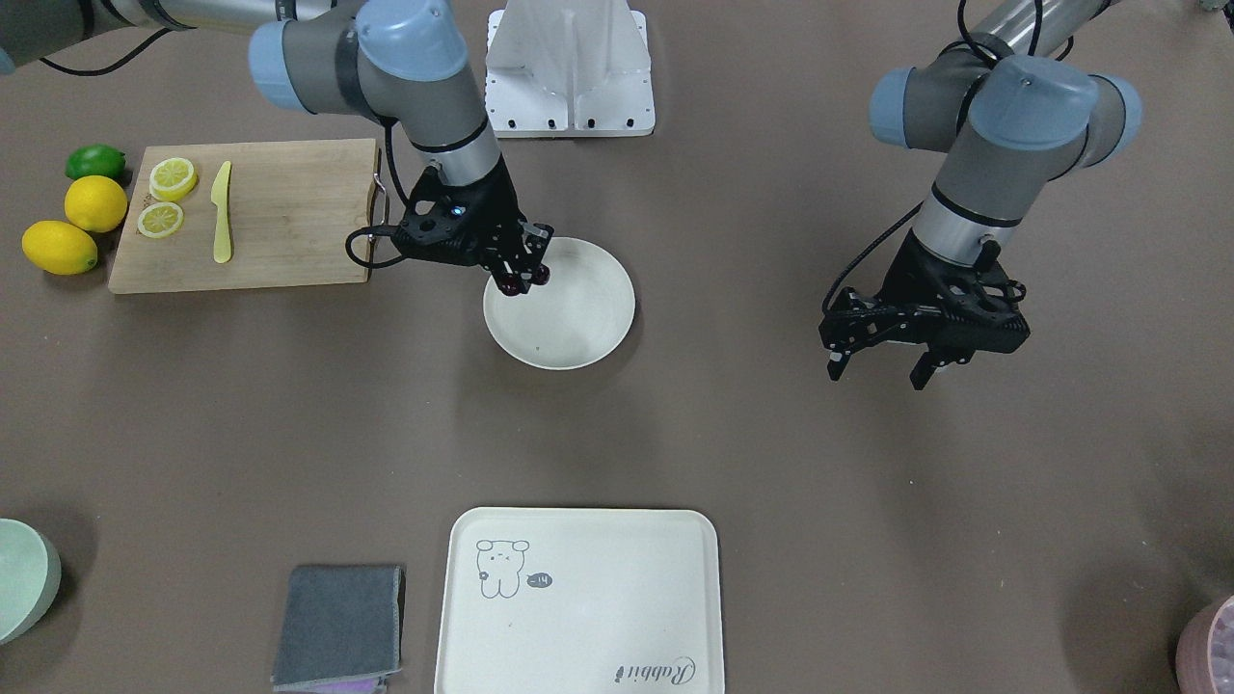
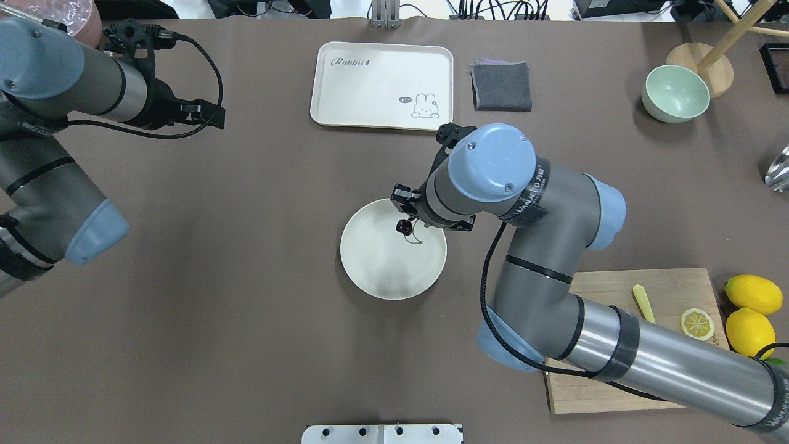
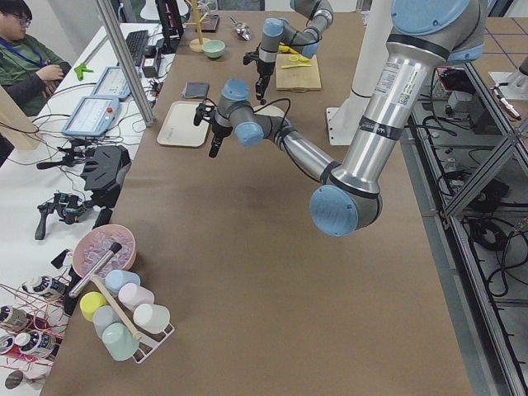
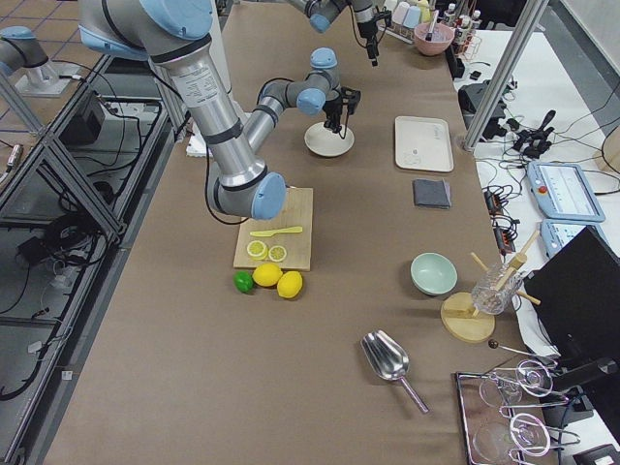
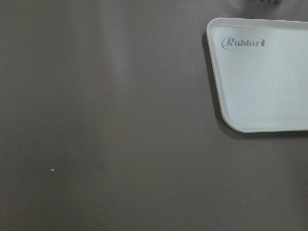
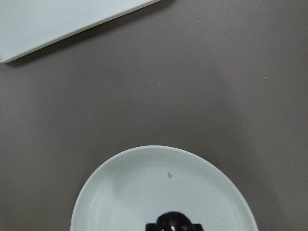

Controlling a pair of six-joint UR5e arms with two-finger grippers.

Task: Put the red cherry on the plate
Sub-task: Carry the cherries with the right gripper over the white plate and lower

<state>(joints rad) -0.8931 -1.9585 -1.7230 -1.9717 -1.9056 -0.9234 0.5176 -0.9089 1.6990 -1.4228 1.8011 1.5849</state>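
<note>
The red cherry, a dark glossy pair with a thin stem, hangs over the far side of the round off-white plate in the overhead view. My right gripper is shut on it just above the plate. The right wrist view shows the cherry at the bottom edge, over the plate. My left gripper hovers open above bare table far to the side, holding nothing. The left wrist view shows only tabletop and a tray corner.
A cream rabbit tray and a folded grey cloth lie beyond the plate. A wooden cutting board with lemon slices and a yellow knife lies beside the right arm, with lemons and a lime past it. A mint bowl stands far right.
</note>
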